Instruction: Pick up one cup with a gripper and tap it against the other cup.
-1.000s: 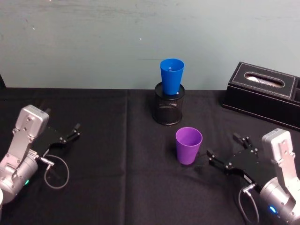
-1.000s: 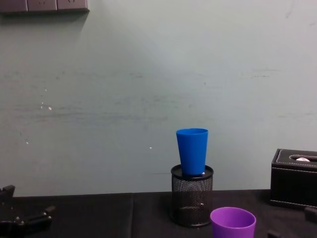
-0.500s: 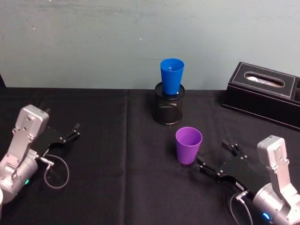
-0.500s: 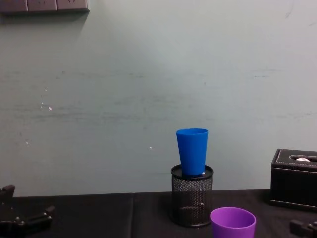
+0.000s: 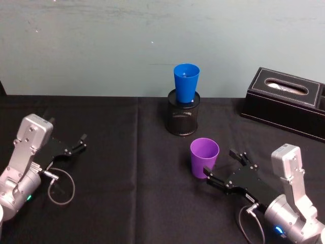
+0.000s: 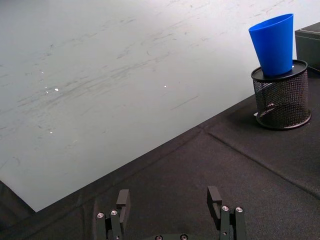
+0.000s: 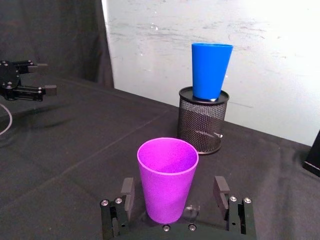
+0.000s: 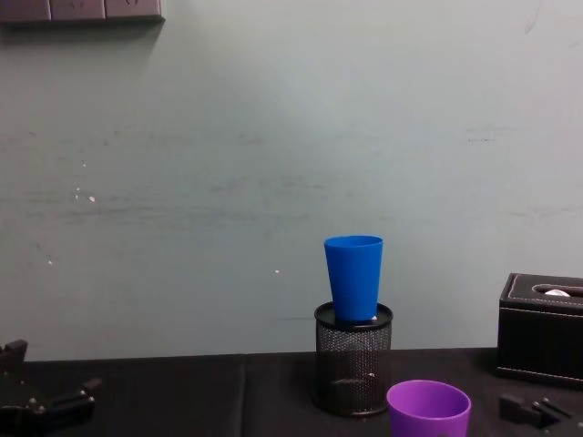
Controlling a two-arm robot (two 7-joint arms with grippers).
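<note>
A black cloth covers the table [image 5: 132, 152], which runs back to a pale green wall [image 5: 101, 46] marked with faint scuffs. Near the middle of the table the purple cup [image 5: 204, 157] stands upright on its base, mouth up. Behind it, closer to the wall, the blue cup [image 5: 186, 81] sits base-down on the flat, closed top of an upturned black mesh pen holder [image 5: 183, 119], so all of it rises above the holder. The two cups are apart, with a strip of bare cloth between the purple cup and the holder. The right gripper [image 5: 220, 161] lies low over the table at the purple cup's right side. Its fingers [image 7: 128, 192] are spread wide, one on each side of the cup's lower half. In the right wrist view a gap shows between the cup and each finger, so nothing is clamped. The left gripper [image 5: 79, 143] rests low at the left side of the table, well away from both cups, with its fingers also spread apart. A black tissue box [image 5: 284, 104] stands at the far right, near the wall.
</note>
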